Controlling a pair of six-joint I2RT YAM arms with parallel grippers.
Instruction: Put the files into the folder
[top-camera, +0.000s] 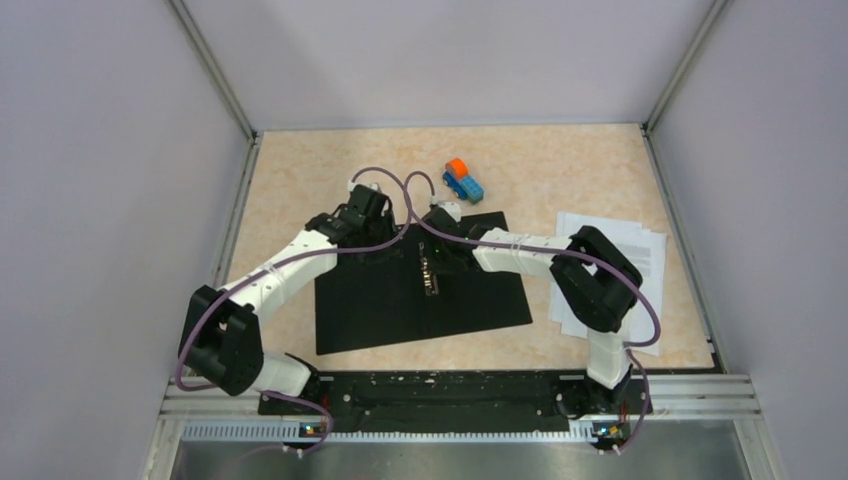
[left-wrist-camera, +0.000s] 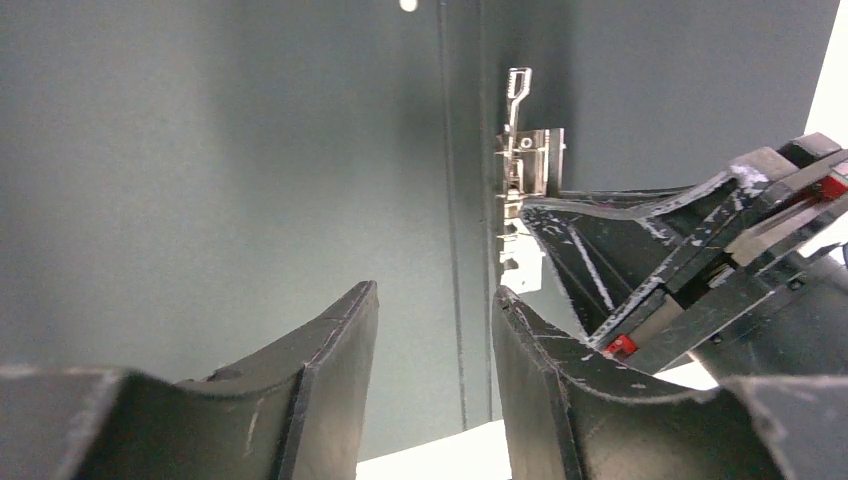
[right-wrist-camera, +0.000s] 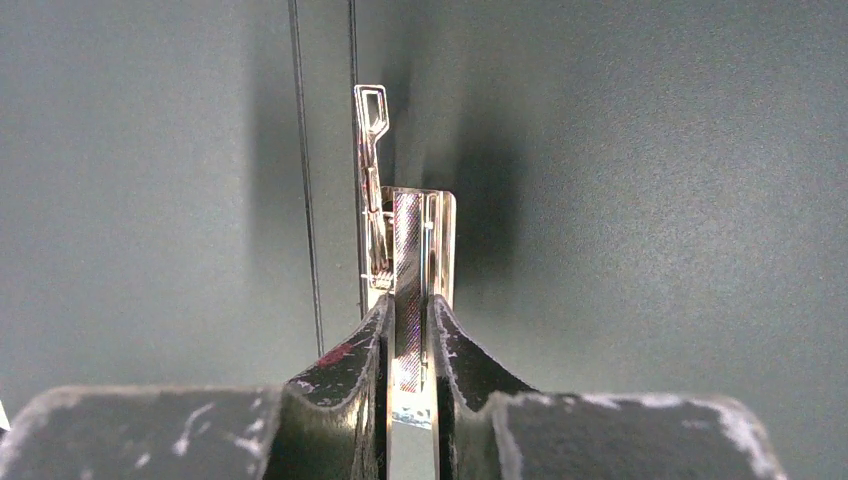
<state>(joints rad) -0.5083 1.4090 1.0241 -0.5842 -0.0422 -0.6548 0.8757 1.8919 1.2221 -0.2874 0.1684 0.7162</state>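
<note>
Folder (top-camera: 370, 310), flat and black inside: my right gripper (right-wrist-camera: 410, 306) pinches its silver metal clip (right-wrist-camera: 415, 225), left gripper (left-wrist-camera: 435, 300) released beside it; next, I'd lever it up.

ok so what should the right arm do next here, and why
Probably lift the metal clip open. The right gripper has its jaws pinched on it at the spine of the open folder, while the files lie on the table outside it, so the clip likely has to open first.
</note>
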